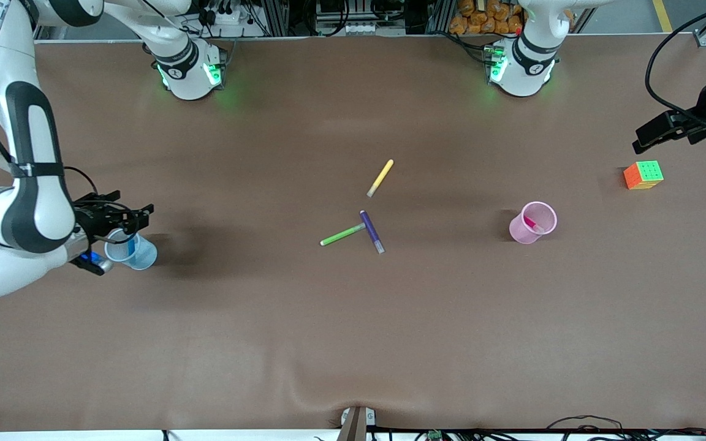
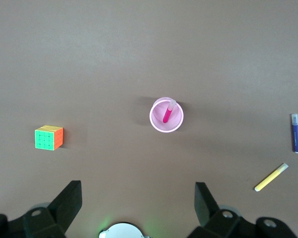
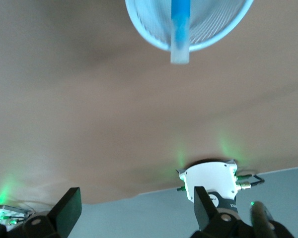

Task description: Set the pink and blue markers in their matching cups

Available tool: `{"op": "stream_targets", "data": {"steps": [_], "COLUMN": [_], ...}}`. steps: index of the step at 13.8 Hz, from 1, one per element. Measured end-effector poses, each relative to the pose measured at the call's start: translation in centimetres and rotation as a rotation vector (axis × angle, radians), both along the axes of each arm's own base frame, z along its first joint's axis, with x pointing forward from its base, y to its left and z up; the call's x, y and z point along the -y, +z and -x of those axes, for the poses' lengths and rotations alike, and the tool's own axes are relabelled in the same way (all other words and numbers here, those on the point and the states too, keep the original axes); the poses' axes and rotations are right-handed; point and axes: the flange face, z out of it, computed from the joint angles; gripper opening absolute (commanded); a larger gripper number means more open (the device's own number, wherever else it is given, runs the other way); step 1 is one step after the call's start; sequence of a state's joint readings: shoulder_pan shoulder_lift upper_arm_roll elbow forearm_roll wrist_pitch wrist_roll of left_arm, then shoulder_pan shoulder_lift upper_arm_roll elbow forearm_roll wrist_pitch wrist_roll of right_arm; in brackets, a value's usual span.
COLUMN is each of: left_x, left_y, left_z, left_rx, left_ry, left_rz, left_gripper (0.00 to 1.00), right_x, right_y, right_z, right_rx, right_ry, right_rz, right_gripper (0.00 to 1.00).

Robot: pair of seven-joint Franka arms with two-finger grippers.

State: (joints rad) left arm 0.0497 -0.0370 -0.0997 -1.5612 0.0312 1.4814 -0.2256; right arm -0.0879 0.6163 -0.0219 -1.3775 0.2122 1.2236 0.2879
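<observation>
The blue cup (image 1: 134,250), at the right arm's end, holds the blue marker (image 1: 130,247) under the empty, spread right gripper (image 1: 125,222), the pink cup (image 1: 533,222) holds the pink marker (image 1: 533,224), and the left gripper (image 1: 641,142), wide and empty, hangs half cut off.

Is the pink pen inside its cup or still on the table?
Inside. The pink marker stands in the pink cup, leaning on its rim, in the front and left wrist views.
</observation>
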Motion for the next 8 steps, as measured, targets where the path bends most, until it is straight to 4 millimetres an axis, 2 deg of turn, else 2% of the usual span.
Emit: {"op": "stream_targets", "data": {"steps": [4,6,8], "left_x": [0.0,0.0,0.1], "left_y": [-0.3,-0.4,-0.4], "left_z": [0.3,0.4,0.4], "left_rx": [-0.006,-0.009,-0.008], "left_ry": [0.000,0.000,-0.001], "left_rz": [-0.001,-0.002,-0.002], "left_gripper": [1.00,1.00,1.00], "right_x": [1.1,1.6,1.0], "right_y": [7.7,10.2,12.9], "right_z": [-2.0,-2.2,-2.7], "right_rx": [0.099,0.131,0.179], "right_ry": [0.013,0.014,0.034], "right_rz": [0.025,0.037,0.043], "right_gripper": [1.00,1.00,1.00]}}
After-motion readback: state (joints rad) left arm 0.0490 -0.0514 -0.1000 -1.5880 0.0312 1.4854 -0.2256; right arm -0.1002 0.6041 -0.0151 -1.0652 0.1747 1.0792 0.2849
